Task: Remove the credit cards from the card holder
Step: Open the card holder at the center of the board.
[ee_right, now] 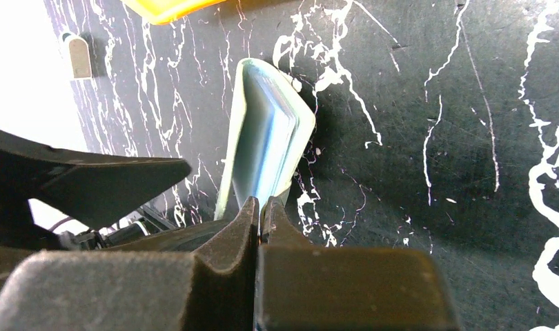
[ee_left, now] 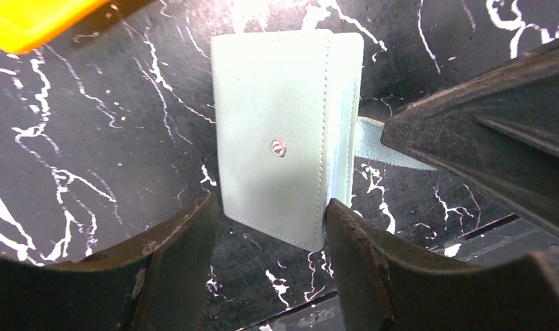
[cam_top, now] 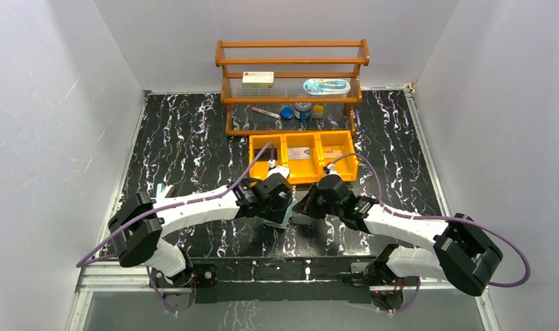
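The sage-green card holder (ee_left: 277,131) is folded shut with its snap stud facing up; it sits between both arms at the table's middle (cam_top: 282,215). My left gripper (ee_left: 270,203) straddles its near end, one fingertip against each long edge. My right gripper (ee_right: 261,205) is shut on nothing, beside the holder's snap tab (ee_left: 370,141), which stretches out sideways from the open edge. From the right wrist the holder (ee_right: 263,131) stands on edge and gapes a little, showing pale blue layered edges inside. The credit cards are hidden inside it.
An orange three-compartment bin (cam_top: 303,157) lies just beyond the grippers. A wooden shelf rack (cam_top: 290,83) behind it carries a white box (cam_top: 257,80) and small items. A small pale object (cam_top: 165,189) lies at the left. White walls enclose the black marbled table (cam_top: 194,138).
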Controlling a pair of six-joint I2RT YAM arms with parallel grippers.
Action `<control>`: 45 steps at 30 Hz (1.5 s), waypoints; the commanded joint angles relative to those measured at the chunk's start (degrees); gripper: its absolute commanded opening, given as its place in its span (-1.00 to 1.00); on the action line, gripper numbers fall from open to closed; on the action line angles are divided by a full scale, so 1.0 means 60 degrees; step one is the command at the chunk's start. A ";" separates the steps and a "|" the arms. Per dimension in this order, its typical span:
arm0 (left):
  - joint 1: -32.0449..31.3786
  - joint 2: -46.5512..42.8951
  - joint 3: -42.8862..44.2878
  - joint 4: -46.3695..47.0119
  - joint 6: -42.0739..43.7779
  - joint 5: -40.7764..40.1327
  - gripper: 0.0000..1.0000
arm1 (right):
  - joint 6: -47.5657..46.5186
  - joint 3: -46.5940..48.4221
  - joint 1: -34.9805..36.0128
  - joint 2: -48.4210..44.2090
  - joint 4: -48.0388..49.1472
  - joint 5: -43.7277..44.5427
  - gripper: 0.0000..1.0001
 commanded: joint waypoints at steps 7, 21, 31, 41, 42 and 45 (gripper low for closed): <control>-0.0048 -0.0556 0.0022 -0.0276 -0.0052 -0.0730 0.14 | -0.0066 0.0066 -0.0070 -0.0163 -0.0030 0.0083 -1.00; -0.0052 -0.0154 0.0124 0.0880 0.0727 0.0907 0.43 | -0.0022 0.0105 -0.0080 -0.0177 0.0013 0.0012 -1.00; -0.0048 0.0565 0.0391 0.0017 0.1019 0.0060 0.34 | 0.0101 0.0067 -0.0087 -0.0448 0.0057 -0.0006 -1.00; -0.0048 -0.0289 0.0127 0.0021 0.0629 -0.0536 0.20 | 0.0116 -0.0036 -0.0091 -0.0456 0.0021 0.0051 -1.00; -0.0048 -0.0350 0.0097 0.0038 0.0610 -0.0554 0.19 | 0.0114 -0.0036 -0.0096 -0.0456 0.0014 0.0043 -1.00; -0.0048 -0.0423 0.0026 0.0093 0.0591 -0.0599 0.18 | 0.0102 -0.0036 -0.0105 -0.0441 0.0013 0.0024 -1.00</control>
